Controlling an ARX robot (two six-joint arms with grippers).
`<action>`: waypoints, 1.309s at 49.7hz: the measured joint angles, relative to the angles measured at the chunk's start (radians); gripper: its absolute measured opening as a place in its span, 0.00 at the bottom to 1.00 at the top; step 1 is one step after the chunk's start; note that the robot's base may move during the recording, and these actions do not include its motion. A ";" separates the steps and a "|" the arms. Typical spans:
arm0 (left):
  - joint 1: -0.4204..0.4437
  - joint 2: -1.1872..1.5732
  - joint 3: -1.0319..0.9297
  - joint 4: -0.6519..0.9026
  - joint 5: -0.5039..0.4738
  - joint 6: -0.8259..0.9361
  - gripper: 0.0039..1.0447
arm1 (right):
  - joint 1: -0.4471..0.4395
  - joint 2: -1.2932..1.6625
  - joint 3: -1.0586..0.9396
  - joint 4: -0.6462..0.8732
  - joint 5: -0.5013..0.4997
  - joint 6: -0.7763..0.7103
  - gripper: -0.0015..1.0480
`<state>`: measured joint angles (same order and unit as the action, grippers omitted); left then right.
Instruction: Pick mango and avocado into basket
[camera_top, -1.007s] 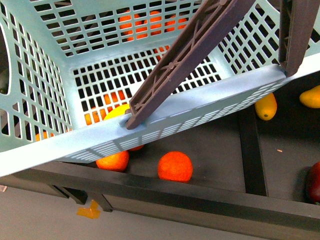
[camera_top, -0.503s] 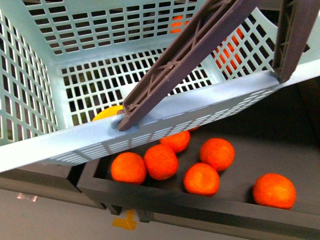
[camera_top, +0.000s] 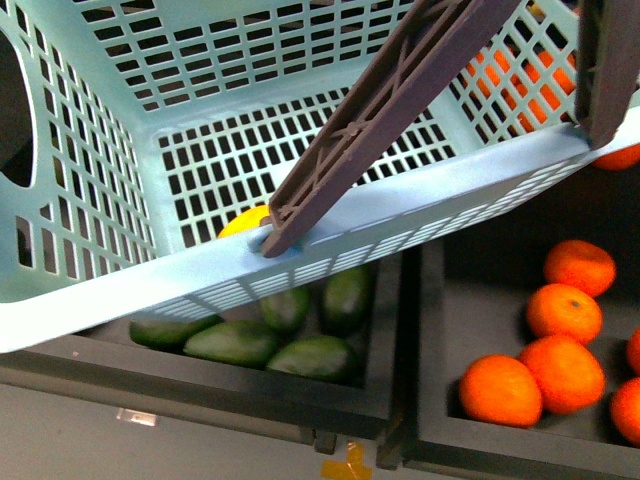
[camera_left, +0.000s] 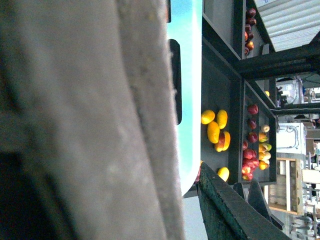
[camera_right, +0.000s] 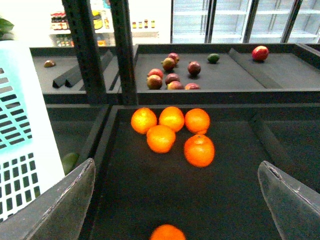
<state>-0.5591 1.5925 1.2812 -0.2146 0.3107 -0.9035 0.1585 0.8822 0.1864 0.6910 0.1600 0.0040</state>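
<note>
The teal basket (camera_top: 110, 150) fills the upper part of the front view, hanging tilted, with a brown handle (camera_top: 380, 110) crossing it. My left gripper (camera_left: 192, 185) is shut on the basket; its handle (camera_left: 100, 120) blurs most of the left wrist view. A yellow mango (camera_top: 245, 220) lies inside on the slotted bottom. Several dark green avocados (camera_top: 235, 342) lie in the black bin under the basket's near rim. My right gripper (camera_right: 175, 200) is open over a bin of oranges, nothing between its fingers (camera_right: 55, 210). More mangoes (camera_left: 215, 131) lie in a far bin.
Oranges (camera_top: 560, 365) fill the bin right of the avocados, past a black divider (camera_top: 410, 350). In the right wrist view, oranges (camera_right: 172, 132) lie ahead, the basket wall (camera_right: 20, 145) stands beside, and a black post (camera_right: 90, 50) rises behind. Apples (camera_left: 252, 145) lie beyond the mangoes.
In the front view the bins have slid to the right under the basket: the oranges now lie at the right and the avocado bin has come into view below the rim.
</note>
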 joint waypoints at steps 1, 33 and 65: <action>0.000 0.000 0.000 0.000 -0.001 0.002 0.27 | 0.000 0.002 0.000 0.000 0.000 0.000 0.92; 0.002 0.000 0.000 0.000 -0.008 0.004 0.27 | 0.000 0.002 0.000 0.000 0.000 0.000 0.92; 0.011 -0.001 0.000 0.000 -0.017 0.010 0.27 | 0.003 0.002 0.001 -0.001 -0.003 -0.001 0.92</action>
<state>-0.5484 1.5913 1.2812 -0.2150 0.2939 -0.8940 0.1612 0.8845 0.1871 0.6903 0.1566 0.0032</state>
